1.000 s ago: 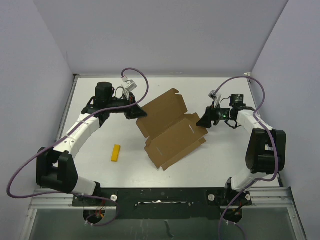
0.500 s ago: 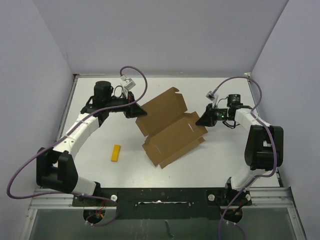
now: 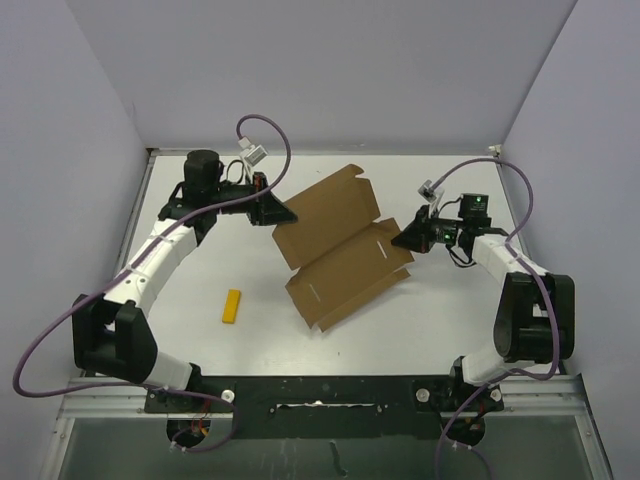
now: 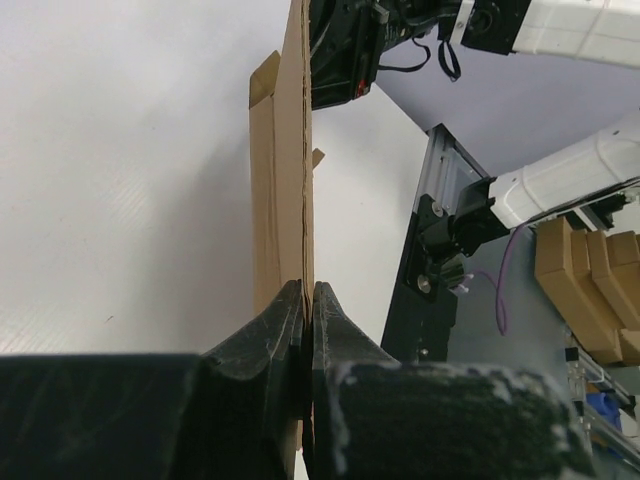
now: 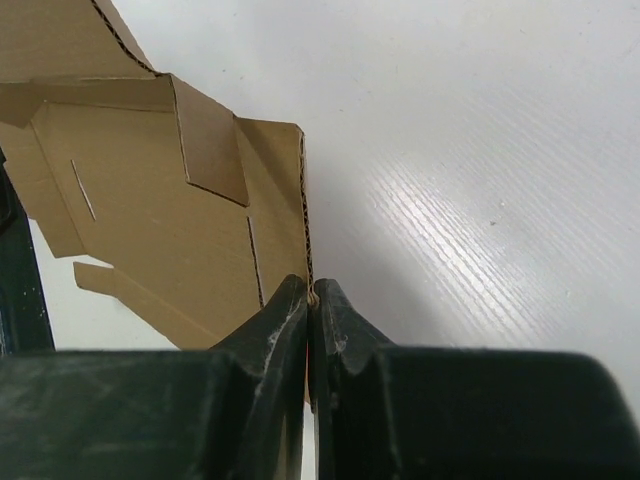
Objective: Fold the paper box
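Right gripper (image 3: pixel 399 243) newly tight on paper box (image 3: pixel 340 250); yellow bar (image 3: pixel 232 306) apart

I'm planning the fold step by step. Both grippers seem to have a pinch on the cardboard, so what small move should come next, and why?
Probably lift the left gripper slightly, swinging its panel up about the middle crease, while the right gripper anchors its corner. Both are shut on opposite edges of the paper box, which is held up open and partly folded.
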Motion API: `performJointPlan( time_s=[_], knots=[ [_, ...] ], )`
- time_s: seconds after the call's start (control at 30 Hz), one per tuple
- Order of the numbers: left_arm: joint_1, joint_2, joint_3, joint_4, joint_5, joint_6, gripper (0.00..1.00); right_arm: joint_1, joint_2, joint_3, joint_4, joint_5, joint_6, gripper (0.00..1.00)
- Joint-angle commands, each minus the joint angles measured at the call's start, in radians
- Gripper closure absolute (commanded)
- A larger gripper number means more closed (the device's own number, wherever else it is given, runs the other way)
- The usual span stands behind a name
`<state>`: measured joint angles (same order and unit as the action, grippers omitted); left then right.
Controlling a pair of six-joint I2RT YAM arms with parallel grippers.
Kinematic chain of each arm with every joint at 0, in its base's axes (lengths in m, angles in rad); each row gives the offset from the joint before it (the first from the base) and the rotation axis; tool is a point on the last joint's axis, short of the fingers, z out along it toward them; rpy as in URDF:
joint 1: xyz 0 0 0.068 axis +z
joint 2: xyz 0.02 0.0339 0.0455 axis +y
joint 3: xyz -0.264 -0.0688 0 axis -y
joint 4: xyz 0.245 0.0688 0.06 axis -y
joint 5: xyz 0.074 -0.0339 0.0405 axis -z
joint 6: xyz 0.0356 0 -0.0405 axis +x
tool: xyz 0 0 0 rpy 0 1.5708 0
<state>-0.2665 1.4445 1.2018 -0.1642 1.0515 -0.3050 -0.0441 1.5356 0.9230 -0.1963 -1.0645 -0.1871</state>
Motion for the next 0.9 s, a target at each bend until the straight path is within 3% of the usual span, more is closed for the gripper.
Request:
performJointPlan(
  time_s=[0.0,0.37,0.87],
  knots=[
    [0.001,0.051,0.078,-0.004,0.042,-0.049,1.00,0.012,-0.045,-0.053,0.186,0.011,0.070,1.00],
    [-0.001,0.158,0.179,-0.161,0.019,0.051,1.00,0.040,-0.039,-0.081,0.216,0.031,0.015,1.00],
    [-0.004,0.245,0.297,-0.336,-0.015,0.162,1.00,0.083,0.000,0.012,-0.006,0.035,-0.163,0.93]
  ],
)
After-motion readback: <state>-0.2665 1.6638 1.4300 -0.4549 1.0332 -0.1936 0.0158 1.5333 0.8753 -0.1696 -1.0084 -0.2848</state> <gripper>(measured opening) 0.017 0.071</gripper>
